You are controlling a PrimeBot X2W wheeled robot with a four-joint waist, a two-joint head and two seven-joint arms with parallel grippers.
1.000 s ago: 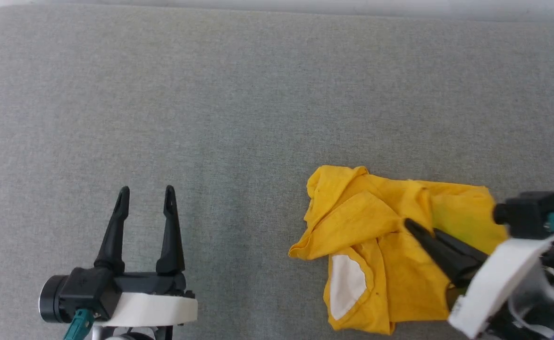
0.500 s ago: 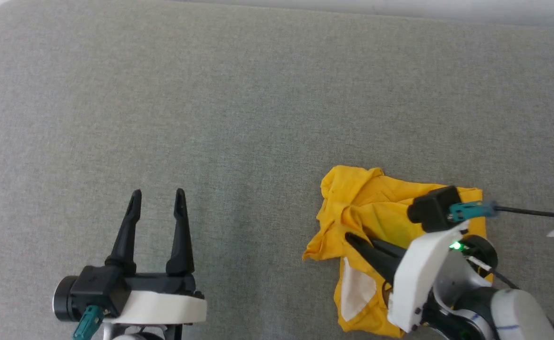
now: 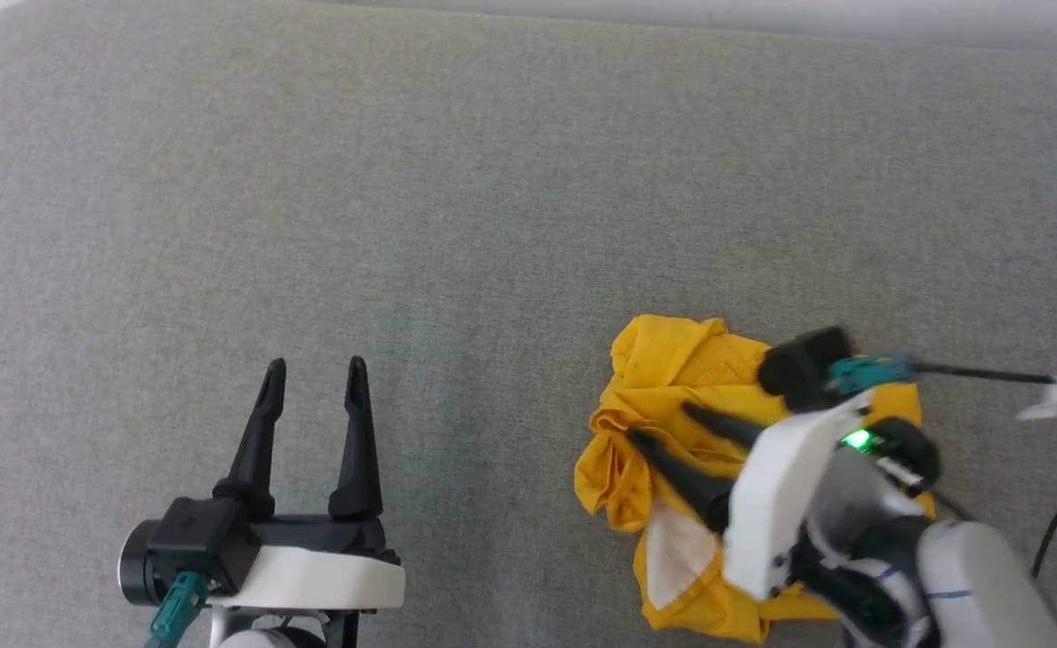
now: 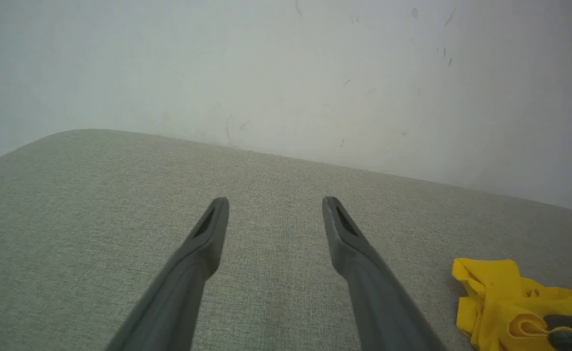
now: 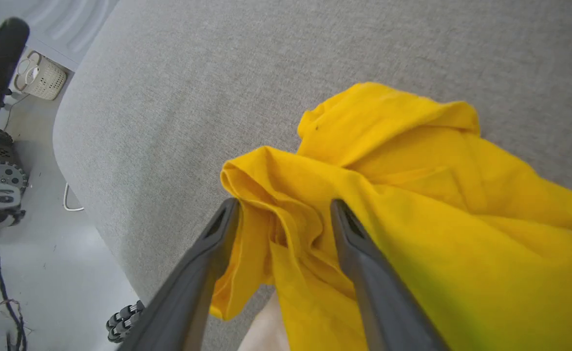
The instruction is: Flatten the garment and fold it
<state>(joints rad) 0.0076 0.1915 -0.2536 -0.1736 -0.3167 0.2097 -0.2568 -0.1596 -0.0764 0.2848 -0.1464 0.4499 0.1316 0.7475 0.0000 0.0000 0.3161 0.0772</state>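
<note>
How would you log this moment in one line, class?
garment: crumpled on grey surface | right jaws: open, straddling a garment fold | left jaws: open, empty, apart from garment

The left gripper [image 3: 315, 363] and right gripper [image 3: 662, 423] have smooth, matt dark fingers, seemingly plastic. The garment [image 3: 673, 369] at the right gripper is soft, matt, creased yellow cloth; the bench [image 3: 492, 180] beneath both is finely rough grey woven fabric.

No writing, label, brand, number or sign is legible on anything here.
</note>
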